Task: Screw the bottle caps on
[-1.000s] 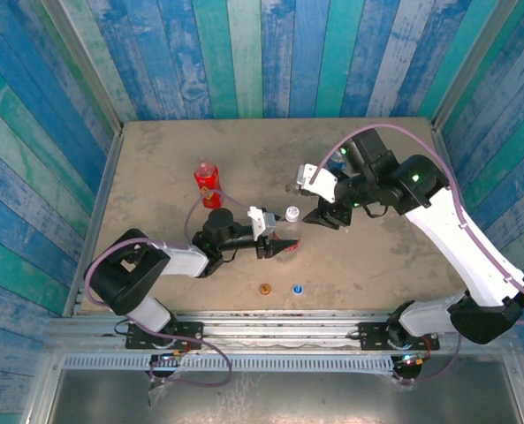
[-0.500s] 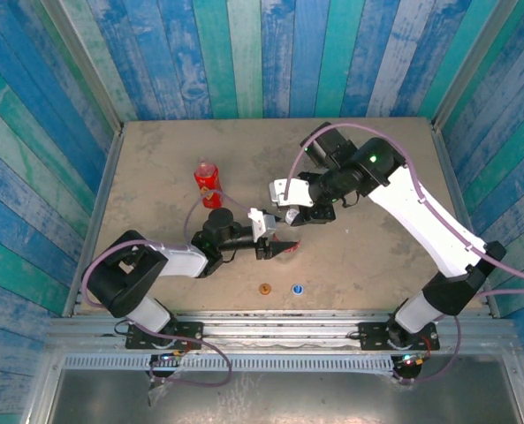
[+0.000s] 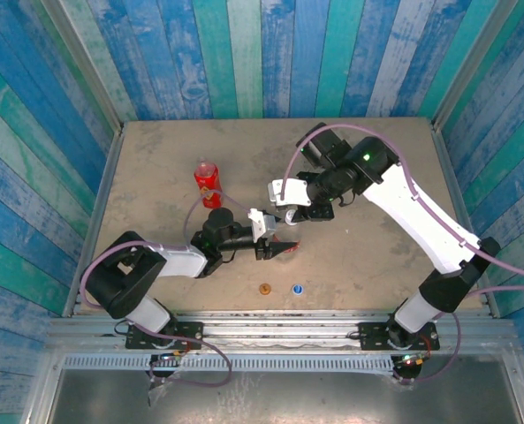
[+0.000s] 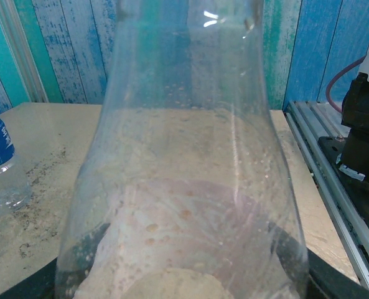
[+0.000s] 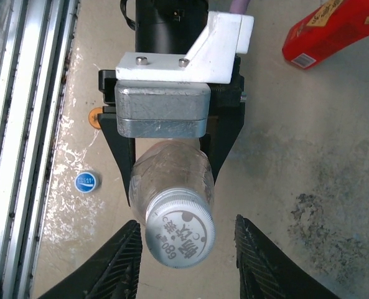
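Red bottle (image 3: 207, 184) stands far left on the worktop (image 3: 155, 150); my left claw (image 5: 172, 168) is clamped round the clear bottle (image 4: 184, 156), neck up, with the white cap (image 5: 180, 235) already seated on the neck. My right claw (image 5: 187, 224) straddles that cap, part open with a sliver of gap at each finger, gripping nothing yet; whether the cap is threaded tight I cannot tell. Orange cap (image 3: 264, 289) and blue cap (image 3: 297, 288) lie loose near the front edge, and the blue-label bottle (image 4: 0, 162) waits on the worktop. I judge the first of three caps under way, two not begun.
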Robot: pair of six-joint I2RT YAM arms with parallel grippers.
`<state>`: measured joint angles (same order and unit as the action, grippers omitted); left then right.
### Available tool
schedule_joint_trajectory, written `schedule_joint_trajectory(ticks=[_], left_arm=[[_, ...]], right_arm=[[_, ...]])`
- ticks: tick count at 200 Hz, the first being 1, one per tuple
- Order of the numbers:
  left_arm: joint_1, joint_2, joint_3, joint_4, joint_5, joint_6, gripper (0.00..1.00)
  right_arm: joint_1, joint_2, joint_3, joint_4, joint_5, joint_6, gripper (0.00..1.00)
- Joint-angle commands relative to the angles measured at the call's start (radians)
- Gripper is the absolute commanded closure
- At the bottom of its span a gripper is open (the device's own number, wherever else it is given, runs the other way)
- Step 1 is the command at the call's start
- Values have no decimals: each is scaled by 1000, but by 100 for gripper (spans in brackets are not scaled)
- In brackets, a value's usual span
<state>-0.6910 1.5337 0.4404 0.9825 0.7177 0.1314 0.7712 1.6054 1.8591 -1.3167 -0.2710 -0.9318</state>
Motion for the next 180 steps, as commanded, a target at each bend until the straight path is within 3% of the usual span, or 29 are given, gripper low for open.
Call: schedule_joint_trajectory(ticks=[1, 89, 180], left_arm=[[-2, -13, -16, -125, 14, 11, 39], [-2, -14, -16, -132, 15, 17, 39], [-1, -24, -17, -133, 4, 18, 39]], right_arm=[[6, 10, 12, -20, 8, 0, 57], [7, 30, 11, -31, 7, -1, 62], [7, 38, 2, -31, 14, 28, 74]])
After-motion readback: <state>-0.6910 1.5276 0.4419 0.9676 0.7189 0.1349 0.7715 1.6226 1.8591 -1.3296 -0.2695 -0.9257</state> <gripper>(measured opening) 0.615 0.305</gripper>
